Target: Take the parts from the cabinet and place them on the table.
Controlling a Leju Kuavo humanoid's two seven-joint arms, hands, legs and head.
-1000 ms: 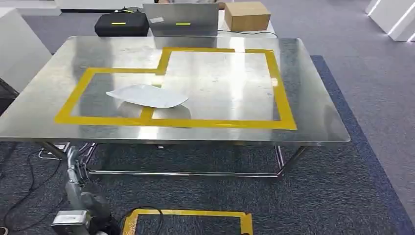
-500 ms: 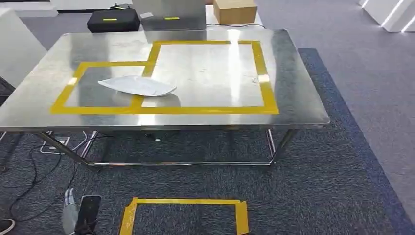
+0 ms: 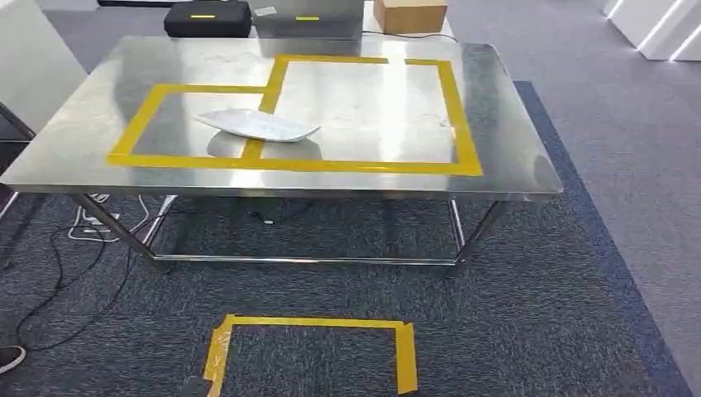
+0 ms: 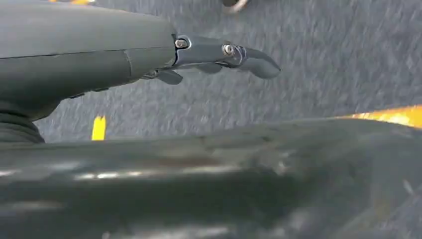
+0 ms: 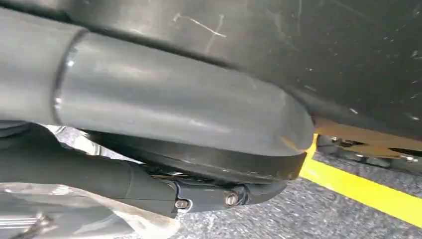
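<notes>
A flat white part [image 3: 258, 125] lies on the steel table [image 3: 496, 107], across the yellow tape [image 3: 463, 124] between the two marked fields. In the left wrist view my left hand [image 4: 219, 55] hangs over the grey carpet with its fingers stretched out and nothing in it. My right hand [image 5: 199, 149] hangs low too, its thick thumb [image 5: 174, 99] lying over a dark finger. Something pale and crinkled [image 5: 119, 214] shows beneath that finger. I cannot tell whether the hand holds it.
A yellow tape rectangle [image 3: 310, 324] marks the carpet in front of the table. Behind the table stand a black case [image 3: 207, 16], a grey box [image 3: 307, 16] and a cardboard box [image 3: 409, 14]. Cables [image 3: 91, 240] lie on the floor under the table's left end.
The camera has moved, so the whole scene sits differently in the picture. My left arm, low at the front left a second ago, has dropped out of the head view. The white part keeps its place.
</notes>
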